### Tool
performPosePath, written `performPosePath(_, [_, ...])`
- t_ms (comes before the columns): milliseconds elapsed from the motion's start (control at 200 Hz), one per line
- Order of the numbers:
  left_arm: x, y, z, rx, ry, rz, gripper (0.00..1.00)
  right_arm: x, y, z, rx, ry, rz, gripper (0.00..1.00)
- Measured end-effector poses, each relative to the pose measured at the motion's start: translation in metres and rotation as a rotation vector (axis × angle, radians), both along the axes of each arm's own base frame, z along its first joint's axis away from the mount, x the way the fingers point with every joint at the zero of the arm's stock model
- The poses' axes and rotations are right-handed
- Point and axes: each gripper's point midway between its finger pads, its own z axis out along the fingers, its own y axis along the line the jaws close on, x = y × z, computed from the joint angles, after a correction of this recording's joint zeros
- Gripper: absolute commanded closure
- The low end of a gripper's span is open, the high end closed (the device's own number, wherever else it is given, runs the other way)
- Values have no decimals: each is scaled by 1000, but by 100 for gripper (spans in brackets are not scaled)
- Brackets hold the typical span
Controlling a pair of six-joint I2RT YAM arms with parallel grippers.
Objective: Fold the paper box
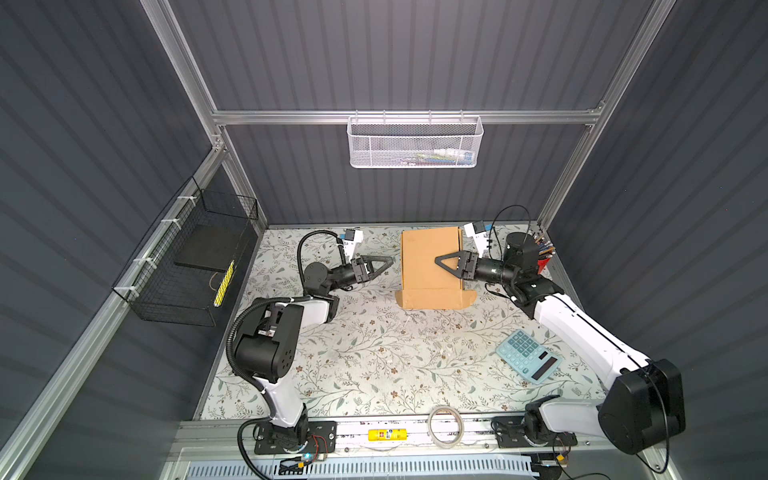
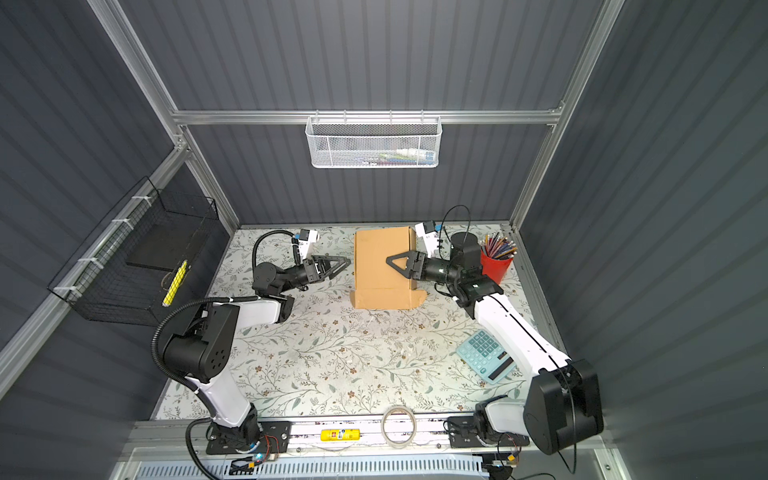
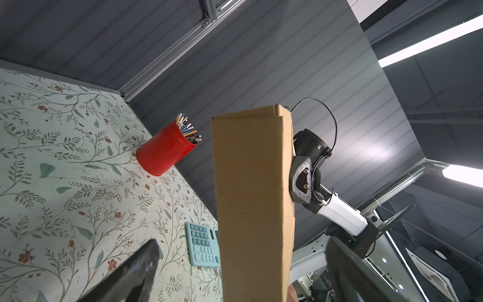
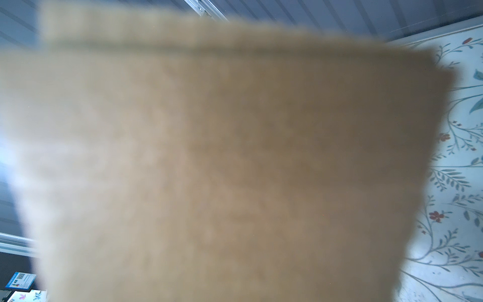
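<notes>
Top views: both look down on a floral-patterned tabletop [image 1: 374, 357].
Wire basket: black wire basket [image 1: 183, 266], hung beyond the tabletop's left edge and above its level.
Left gripper [image 1: 386, 264]: spread wide and empty. It hovers left of the plain brown corrugated-cardboard paper box [image 1: 419, 257], apart from it. In the left wrist view its dark fingers [image 3: 141, 266] frame the box's side wall without touching.
Paper box: folded into a shallow rectangular shape, close to the tabletop's far edge, about midway across. A flap with small side tabs runs along its near end. In the left wrist view its far end hangs clear of the tabletop.
Right gripper [image 1: 439, 261]: pinching the paper box from its right side, one triangular finger flat on the top face, the other hidden beneath. Blurred cardboard fills the right wrist view.
Pencil cup: ribbed red plastic cup [image 2: 496, 266] of pencils, upright in the far right corner.
Calculator: pale blue rectangular calculator [image 1: 528, 357], flat near the right edge, closer to the near edge than the box.
</notes>
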Motion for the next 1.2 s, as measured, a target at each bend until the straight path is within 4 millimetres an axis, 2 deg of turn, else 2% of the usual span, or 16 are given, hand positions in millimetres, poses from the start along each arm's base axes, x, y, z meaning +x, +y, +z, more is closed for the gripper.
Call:
performPosePath(295, [-8,-15,16,-7,-43,-60,1,6,4,-5,-2,19,18,45])
performPosePath(650, [-19,-44,22,-11,-49,-157,2,5,6,5,6,-1,46,46])
performPosePath(966, [-22,-50,27,-13,-46,-184,5,3,8,8,6,-20,72,46])
performPosePath(1201, [-21,-56,27,-11,-32,-209,8,10,11,13,4,-39,82,46])
